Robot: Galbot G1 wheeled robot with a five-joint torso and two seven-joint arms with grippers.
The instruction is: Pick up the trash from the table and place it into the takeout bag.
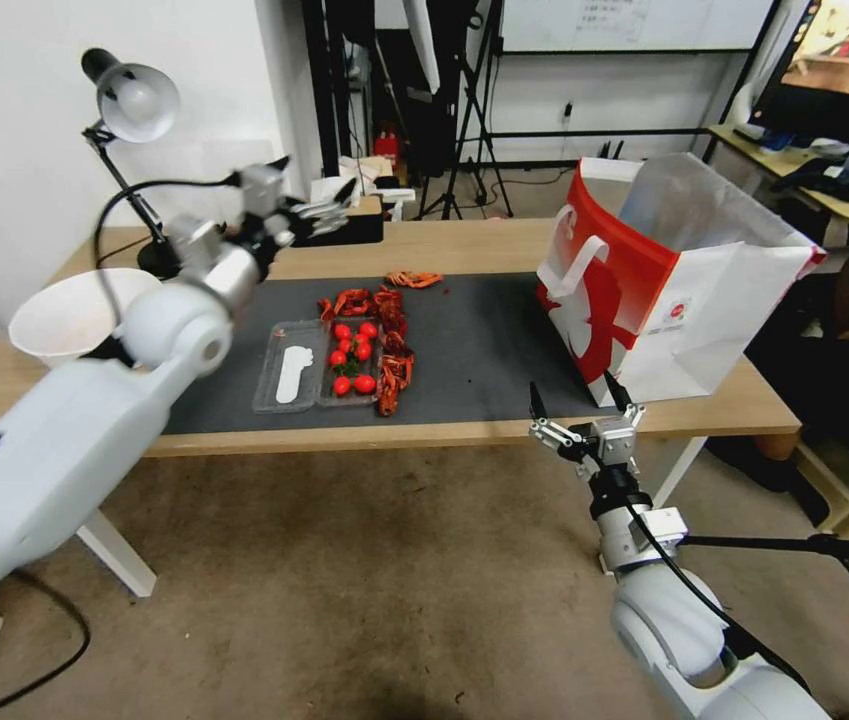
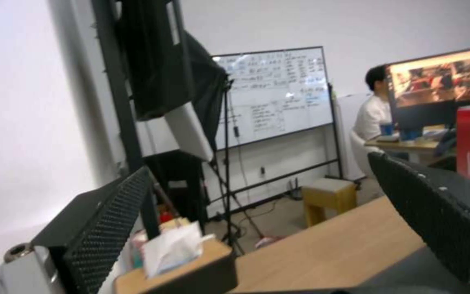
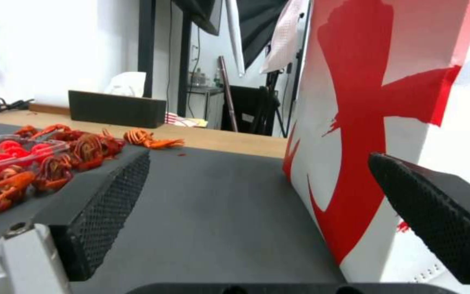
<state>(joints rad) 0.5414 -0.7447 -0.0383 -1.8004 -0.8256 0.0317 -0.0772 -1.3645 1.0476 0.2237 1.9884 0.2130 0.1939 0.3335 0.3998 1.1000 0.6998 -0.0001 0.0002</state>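
- Bag (image 1: 664, 290): stands upright on the table (image 1: 464, 250), at the mat's (image 1: 484, 350) right end, mouth open, white handle facing the mat.
- Trash on the mat, well left of the bag: clear tray (image 1: 319, 365) holding red tomatoes (image 1: 354, 355) and a white piece (image 1: 292, 372).
- Crayfish shells (image 1: 391, 350) in a line along the tray's bag-side edge; one more shell (image 1: 414, 279) lies apart, toward the far edge of the mat.
- White bowl (image 1: 74, 315) on the table, off the mat's left end, far from the bag.
- Lamp (image 1: 134, 100) beyond the bowl.
- Left gripper (image 1: 329, 208): raised over the table's far edge, well left of the bag, fingers spread, nothing between them.
- Right gripper (image 1: 579, 400): at the table's near edge, just in front of the bag's near corner, fingers apart and empty; in its wrist view the bag (image 3: 398, 102) stands close ahead, shells (image 3: 55, 155) off to one side.
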